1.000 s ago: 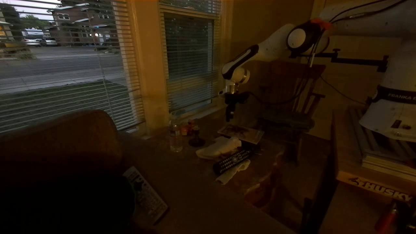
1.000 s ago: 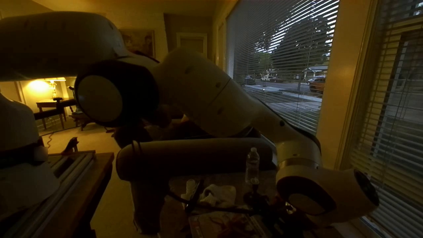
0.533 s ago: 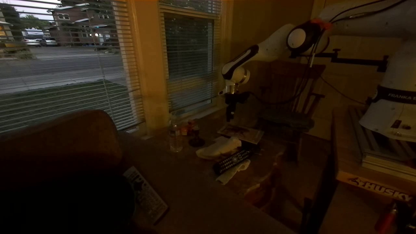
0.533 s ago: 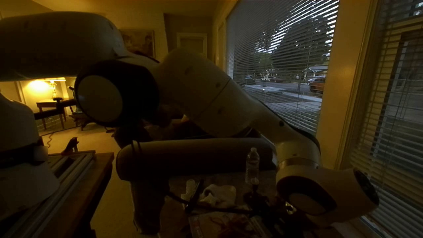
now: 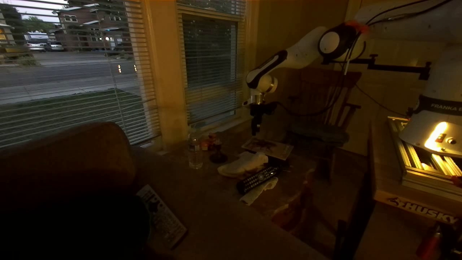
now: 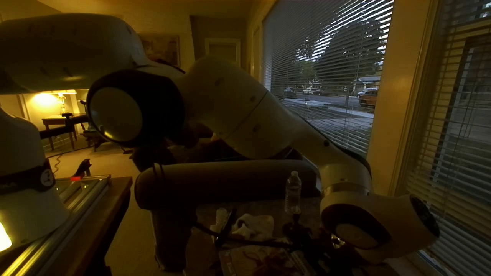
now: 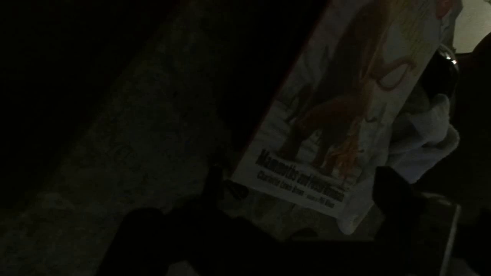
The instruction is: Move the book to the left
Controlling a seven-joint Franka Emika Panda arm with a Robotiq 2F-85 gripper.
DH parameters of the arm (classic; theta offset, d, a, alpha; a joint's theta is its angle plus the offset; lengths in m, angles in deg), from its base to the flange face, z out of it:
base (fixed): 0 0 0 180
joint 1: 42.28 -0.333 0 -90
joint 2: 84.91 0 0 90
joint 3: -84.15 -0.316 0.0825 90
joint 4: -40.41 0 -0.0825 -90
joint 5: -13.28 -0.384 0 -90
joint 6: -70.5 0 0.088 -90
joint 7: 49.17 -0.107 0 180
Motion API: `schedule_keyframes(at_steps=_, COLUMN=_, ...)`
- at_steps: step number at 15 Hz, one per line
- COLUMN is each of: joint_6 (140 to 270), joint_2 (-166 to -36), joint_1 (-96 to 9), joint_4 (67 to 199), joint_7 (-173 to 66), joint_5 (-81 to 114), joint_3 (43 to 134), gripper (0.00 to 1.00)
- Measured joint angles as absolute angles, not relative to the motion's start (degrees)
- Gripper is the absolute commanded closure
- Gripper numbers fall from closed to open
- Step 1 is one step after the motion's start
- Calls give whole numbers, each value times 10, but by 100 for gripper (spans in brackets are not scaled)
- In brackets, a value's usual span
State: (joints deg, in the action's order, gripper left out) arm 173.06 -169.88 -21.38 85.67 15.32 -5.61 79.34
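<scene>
The book (image 5: 267, 148) is thin, with a pale cover and a reddish-brown picture. It lies flat on the table and also shows at the bottom of an exterior view (image 6: 257, 260). In the wrist view the book (image 7: 337, 103) runs from the top down to the jaws, its mammoth picture and title facing up. My gripper (image 5: 255, 130) points down, a little above the book's edge on the window side. In the wrist view the gripper's fingers (image 7: 300, 171) are wide apart, one on each side of the book's titled end, with nothing held. The picture is very dark there.
A white cloth (image 5: 245, 164), a black remote (image 5: 258, 178) and a smaller white cloth (image 5: 260, 191) lie beside the book. A water bottle (image 5: 195, 155), a dark candle holder (image 5: 218, 154) and a red item (image 5: 206, 143) stand near the window. A sofa (image 6: 226, 184) borders the table.
The arm, gripper and book have not visibly moved. A bright light now falls on the robot's base and its rails.
</scene>
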Motion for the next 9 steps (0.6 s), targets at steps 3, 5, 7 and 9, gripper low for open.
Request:
schedule_keyframes(at_steps=3, joint_6=1738, joint_2=-1699, joint_1=-215, joint_4=860, joint_7=152, joint_5=-49, joint_3=794, gripper=0)
schedule_keyframes(at_steps=5, joint_6=1742, joint_2=-1699, joint_1=-216, joint_4=864, joint_7=152, joint_5=-46, joint_3=794, gripper=0)
schedule_keyframes(at_steps=7, joint_6=1746, joint_2=-1699, joint_1=-217, joint_4=868, joint_7=152, joint_5=-45, joint_3=794, gripper=0)
schedule_keyframes(at_steps=9, joint_6=1748, joint_2=-1700, joint_1=-217, joint_4=868, joint_7=152, joint_5=-45, joint_3=794, gripper=0)
